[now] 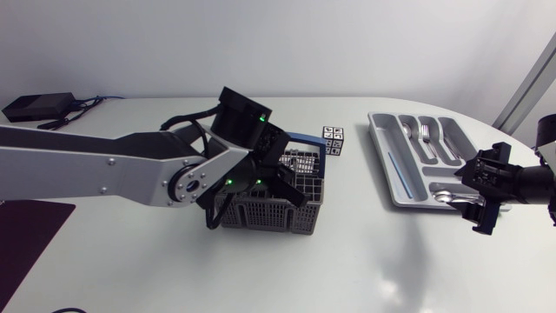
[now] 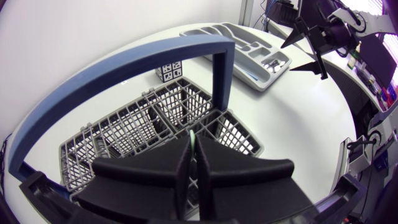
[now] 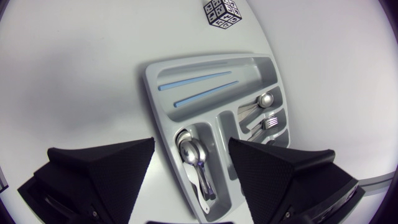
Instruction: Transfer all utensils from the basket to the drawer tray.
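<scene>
The grey wire basket (image 1: 261,217) with a blue handle (image 2: 124,68) stands mid-table. My left gripper (image 1: 276,184) is above it; in the left wrist view the left gripper (image 2: 193,149) is shut on a thin pale green utensil (image 2: 193,135), most of which is hidden. The grey drawer tray (image 1: 387,156) lies to the right. My right gripper (image 3: 189,146) hovers open over the tray's (image 3: 152,99) near end, above several spoons (image 3: 198,160). A fork (image 3: 268,123), a spoon (image 3: 265,99) and two blue sticks (image 3: 199,81) lie in other compartments.
A small cube with black-and-white markers (image 1: 334,139) sits between the basket and the tray. A black box with cables (image 1: 35,107) rests at the far left corner. A dark mat (image 1: 22,235) lies at the left edge.
</scene>
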You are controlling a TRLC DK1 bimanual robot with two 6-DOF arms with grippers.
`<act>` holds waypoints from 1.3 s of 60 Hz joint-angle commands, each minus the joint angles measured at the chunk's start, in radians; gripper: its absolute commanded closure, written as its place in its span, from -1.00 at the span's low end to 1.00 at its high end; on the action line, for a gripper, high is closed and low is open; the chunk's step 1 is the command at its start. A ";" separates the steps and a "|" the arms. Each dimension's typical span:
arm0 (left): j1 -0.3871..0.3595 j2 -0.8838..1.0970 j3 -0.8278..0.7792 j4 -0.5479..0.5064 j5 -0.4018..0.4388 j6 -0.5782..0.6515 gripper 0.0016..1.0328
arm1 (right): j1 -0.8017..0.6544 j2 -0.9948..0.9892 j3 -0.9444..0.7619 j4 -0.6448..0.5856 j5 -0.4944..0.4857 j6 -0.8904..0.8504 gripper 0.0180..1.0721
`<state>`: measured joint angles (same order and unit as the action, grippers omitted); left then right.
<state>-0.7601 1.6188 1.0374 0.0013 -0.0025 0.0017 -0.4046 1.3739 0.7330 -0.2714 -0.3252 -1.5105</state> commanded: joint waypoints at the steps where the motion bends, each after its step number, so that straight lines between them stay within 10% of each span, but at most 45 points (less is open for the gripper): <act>1: 0.010 -0.050 -0.043 0.019 0.030 -0.023 0.93 | 0.013 -0.018 -0.029 0.003 -0.005 0.009 -0.64; 34: 0.084 -0.142 -0.079 0.103 0.257 -0.108 0.93 | 0.101 -0.122 -0.098 -0.017 -0.003 0.078 -0.64; 78: 0.139 -0.315 0.085 -0.190 0.429 -0.081 0.93 | 0.429 -0.397 0.101 -0.341 -0.129 0.509 -0.71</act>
<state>-0.6441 1.3308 1.0748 -0.1612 0.3950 -0.0788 -0.0162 1.0027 0.7773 -0.5770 -0.4248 -1.1019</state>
